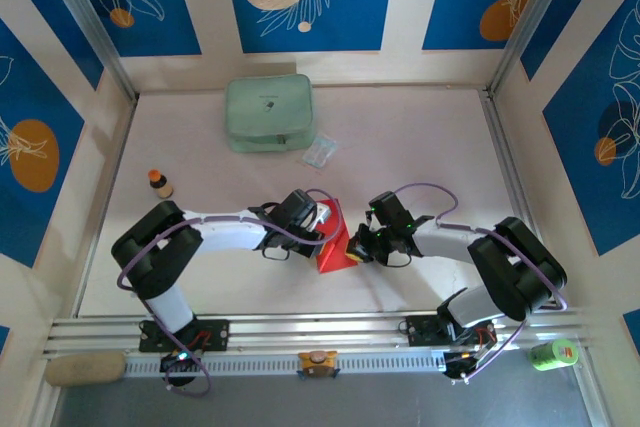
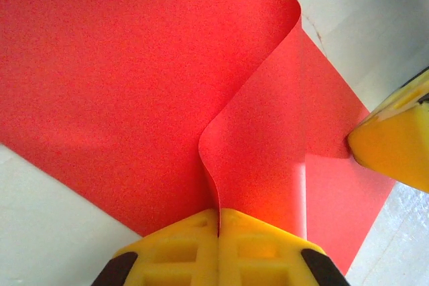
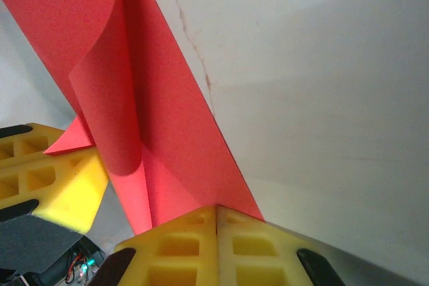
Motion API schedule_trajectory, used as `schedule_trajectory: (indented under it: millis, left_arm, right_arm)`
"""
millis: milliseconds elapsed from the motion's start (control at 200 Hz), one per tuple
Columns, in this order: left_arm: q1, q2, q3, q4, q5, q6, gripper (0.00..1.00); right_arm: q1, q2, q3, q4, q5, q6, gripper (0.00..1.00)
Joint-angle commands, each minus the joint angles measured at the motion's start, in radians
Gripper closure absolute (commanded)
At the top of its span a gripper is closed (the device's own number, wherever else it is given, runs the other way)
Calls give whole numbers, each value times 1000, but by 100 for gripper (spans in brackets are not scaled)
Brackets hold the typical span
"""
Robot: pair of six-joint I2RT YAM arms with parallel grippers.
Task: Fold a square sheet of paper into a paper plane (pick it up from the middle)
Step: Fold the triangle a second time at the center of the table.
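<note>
The square sheet of paper (image 1: 333,240) is bright red and lies partly lifted off the table between my two grippers. It has a curled, raised flap and no dart shape. My left gripper (image 2: 218,213) is shut on the sheet (image 2: 134,85), pinching a raised ridge at its near edge. From the sheet's other side my right gripper (image 3: 216,209) is shut on it (image 3: 167,118) where a long straight edge meets the fingertips. In the top view the left gripper (image 1: 318,219) and right gripper (image 1: 358,249) nearly face each other across the paper.
A pale green pouch (image 1: 268,112) lies at the back with a small clear plastic packet (image 1: 320,152) beside it. A small bottle (image 1: 159,183) stands at the left. A green roll (image 1: 552,352) sits off the table's front right.
</note>
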Motion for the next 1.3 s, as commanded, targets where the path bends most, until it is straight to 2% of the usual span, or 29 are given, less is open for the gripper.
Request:
schedule_trajectory:
  millis: [0,255,1295]
  left_arm:
    - [8,-52,-12,0,-30,14,100]
    - [9,-16,5,6,2,25,100]
    - [9,29,32,-35,-16,46,100]
  right_arm:
    - [7,4,-1,-80,29,5,100]
    - [8,5,0,-81,27,4,100]
    - [11,-5,-4,-85,30,2,100]
